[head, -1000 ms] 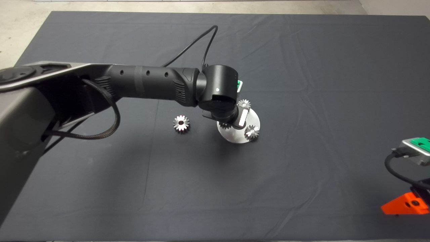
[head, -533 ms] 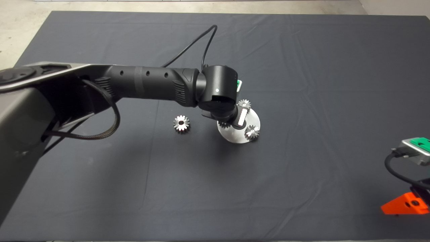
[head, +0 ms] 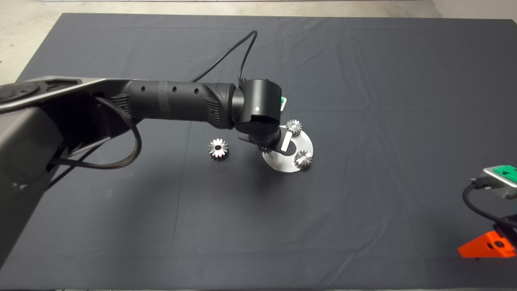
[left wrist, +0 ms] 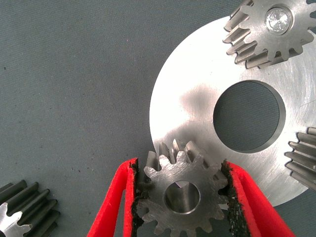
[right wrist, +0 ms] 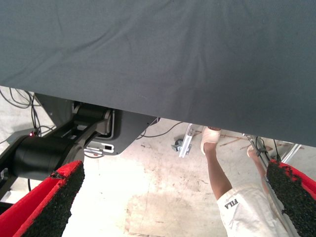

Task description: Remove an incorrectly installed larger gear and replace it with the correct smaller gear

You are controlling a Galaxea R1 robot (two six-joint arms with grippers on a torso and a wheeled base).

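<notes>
In the left wrist view my left gripper [left wrist: 180, 170] is shut on the smaller gear [left wrist: 163, 177], a grey gear with a wide centre hole, at the edge of the round metal plate [left wrist: 197, 98]. In the head view the left wrist [head: 260, 113] hides this gear. The larger gear [head: 218, 148] lies flat on the mat to the left of the plate [head: 299, 140]; it also shows in the left wrist view [left wrist: 22, 212]. Two other small gears [head: 294, 125] [head: 303, 159] sit on the plate's pins.
My right gripper [head: 486, 245] is parked at the lower right edge of the mat, with its fingers wide apart in the right wrist view [right wrist: 175, 170]. That view shows the floor beyond the mat and a person's leg [right wrist: 217, 170].
My left arm and gripper have shifted a little to the left, away from the plate's middle. The plate, the loose gear and the right arm have not moved.
</notes>
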